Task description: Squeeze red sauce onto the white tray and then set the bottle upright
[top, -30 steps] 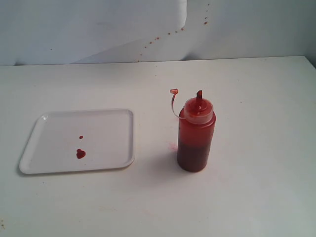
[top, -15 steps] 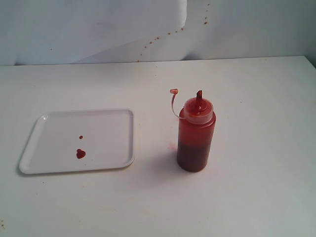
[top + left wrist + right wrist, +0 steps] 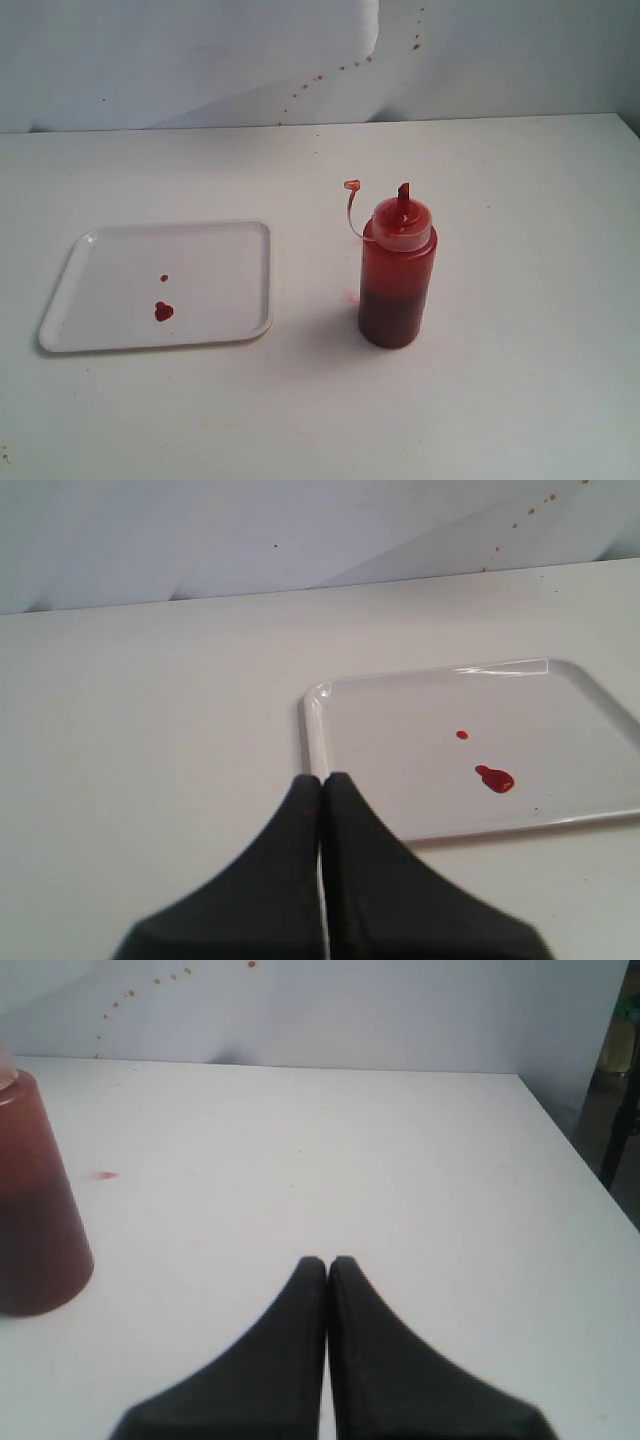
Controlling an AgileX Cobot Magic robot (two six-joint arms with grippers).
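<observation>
Exterior view, bottle: the squeeze bottle (image 3: 397, 285) stands upright on the white table (image 3: 520, 390), right of frame centre. Neither gripper touches it. Its body is translucent red, and the lower part looks darker where the contents sit. The nozzle (image 3: 404, 191) is red-stained and points up. The tethered tip cap (image 3: 351, 185) is off the nozzle and hangs on its thin curved strap to the upper left of the cap. There is a faint pink smear (image 3: 350, 296) on the table just left of the bottle's base.

Exterior view, tray: the white tray (image 3: 225, 255) lies flat at middle left, well apart from the bottle. I see red sauce (image 3: 163, 312) on it as one glossy blob in the lower middle of the tray floor. A smaller drop (image 3: 164, 278) sits just above the blob, not touching it.

Backdrop (image 3: 200, 60): pale sheet across the top of the frame. A line of small red specks (image 3: 340, 68) runs across it at upper centre.

No arm shows in the exterior view.

Left wrist view: the left gripper (image 3: 322, 780) has its two dark fingers pressed together with nothing between them. The tips hover by the tray's near corner, and the blob and drop are visible on the tray beyond.

Right wrist view: the right gripper (image 3: 326, 1262) is likewise closed tight on nothing, over bare table. The bottle's lower body shows at the edge of that picture, apart from the fingers.
</observation>
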